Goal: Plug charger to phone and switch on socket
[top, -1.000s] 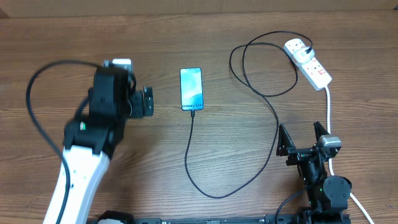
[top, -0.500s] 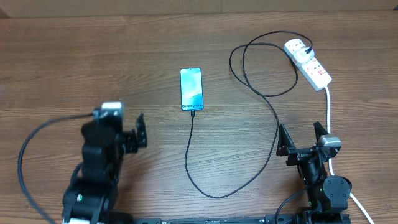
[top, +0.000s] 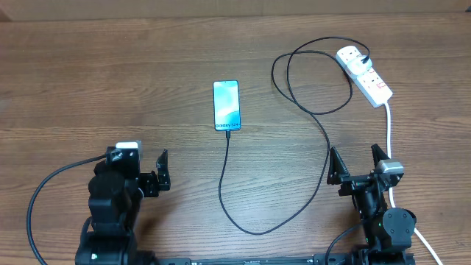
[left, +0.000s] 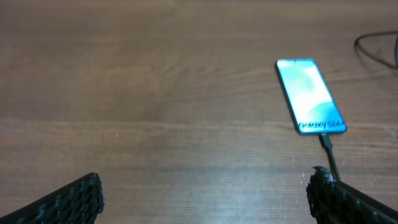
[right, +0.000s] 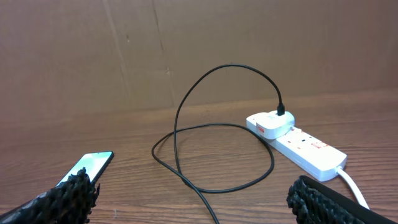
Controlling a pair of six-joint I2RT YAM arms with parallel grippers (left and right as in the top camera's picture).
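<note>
Left pincer [left: 207, 200] and right pincer [right: 194, 198] both gape empty over the wood-grain table [top: 73, 59], cardboard wall [right: 186, 37] behind.

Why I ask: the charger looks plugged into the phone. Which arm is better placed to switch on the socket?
Probably the right. The right gripper is open, on the same side as the power strip, and its wrist view faces it. The left gripper sits beyond the phone, farther away.

The wooden table [top: 110, 73] carries the phone [top: 227, 105] mid-table, the socket [top: 366, 73] near the far right corner, and the charger [top: 324, 132] looping between them.
</note>
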